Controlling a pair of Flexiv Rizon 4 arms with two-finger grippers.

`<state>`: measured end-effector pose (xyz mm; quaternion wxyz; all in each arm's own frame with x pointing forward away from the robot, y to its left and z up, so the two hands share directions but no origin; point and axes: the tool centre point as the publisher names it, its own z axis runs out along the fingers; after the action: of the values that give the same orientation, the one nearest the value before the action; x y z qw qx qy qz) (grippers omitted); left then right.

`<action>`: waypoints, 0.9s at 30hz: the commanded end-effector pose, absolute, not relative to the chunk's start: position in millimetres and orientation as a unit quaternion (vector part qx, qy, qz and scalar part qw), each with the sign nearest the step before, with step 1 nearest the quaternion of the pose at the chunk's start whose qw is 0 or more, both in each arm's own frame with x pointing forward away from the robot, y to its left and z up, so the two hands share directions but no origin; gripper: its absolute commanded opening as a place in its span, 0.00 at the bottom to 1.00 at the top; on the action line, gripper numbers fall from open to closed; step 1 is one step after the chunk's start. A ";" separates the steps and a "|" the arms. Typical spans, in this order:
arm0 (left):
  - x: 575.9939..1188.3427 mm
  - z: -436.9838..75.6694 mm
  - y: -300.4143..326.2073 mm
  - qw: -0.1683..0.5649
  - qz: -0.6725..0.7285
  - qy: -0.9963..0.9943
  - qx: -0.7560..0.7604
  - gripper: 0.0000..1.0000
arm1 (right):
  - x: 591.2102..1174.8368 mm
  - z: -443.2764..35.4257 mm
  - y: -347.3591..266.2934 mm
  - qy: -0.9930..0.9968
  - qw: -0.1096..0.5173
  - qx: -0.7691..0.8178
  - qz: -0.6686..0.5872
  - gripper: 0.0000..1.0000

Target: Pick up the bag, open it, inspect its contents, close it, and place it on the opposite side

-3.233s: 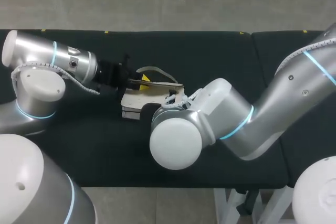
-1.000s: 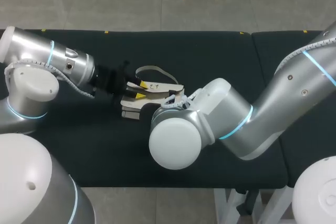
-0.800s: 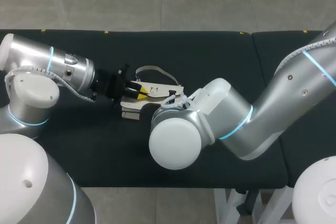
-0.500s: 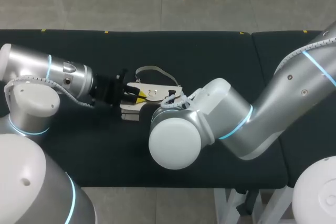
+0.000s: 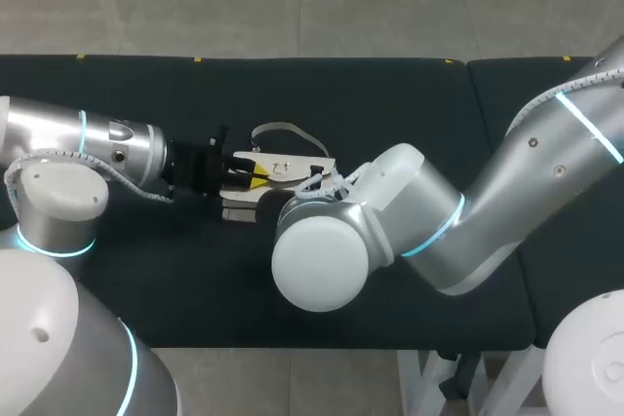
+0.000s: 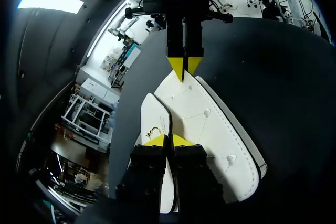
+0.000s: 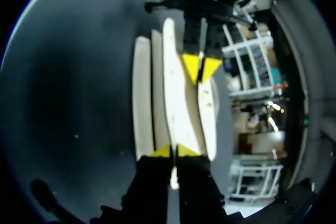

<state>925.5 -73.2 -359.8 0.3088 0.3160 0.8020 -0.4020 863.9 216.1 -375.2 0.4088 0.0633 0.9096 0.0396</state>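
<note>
- White with stitched seams, the bag (image 5: pixel 281 169) lay on the dark surface (image 5: pixel 409 104), left of the middle in the head view and between the two tools.
- Its top flap (image 6: pixel 210 124) stood raised off the layers beneath, and small round studs (image 6: pixel 207 113) dotted the flap's face.
- A pale strap (image 5: pixel 283 130) looped out from the bag toward the far edge of the surface.
- The left tool (image 6: pixel 168 140) was clamped on the bag at its left end, its yellow tips pressed almost together with the thin edge of the flap pinched between them.
- The right tool (image 7: pixel 172 151) was clamped on the bag at the opposite end in the same way, so that the two tools faced each other along the bag's length.
- The left arm (image 5: pixel 97 148) came in low from the left. The right arm (image 5: pixel 458 231) bent its big elbow over the surface and hid the bag's right end in the head view.
</note>
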 end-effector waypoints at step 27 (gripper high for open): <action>918.8 -343.6 -70.6 0.300 -0.431 0.771 0.361 0.87 | 860.2 -377.0 213.1 0.909 0.410 0.064 0.038 0.00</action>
<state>922.5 -77.1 -347.3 0.2973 0.3602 0.7757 -0.4244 860.7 213.7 -374.7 0.4091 0.0638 0.9095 0.0375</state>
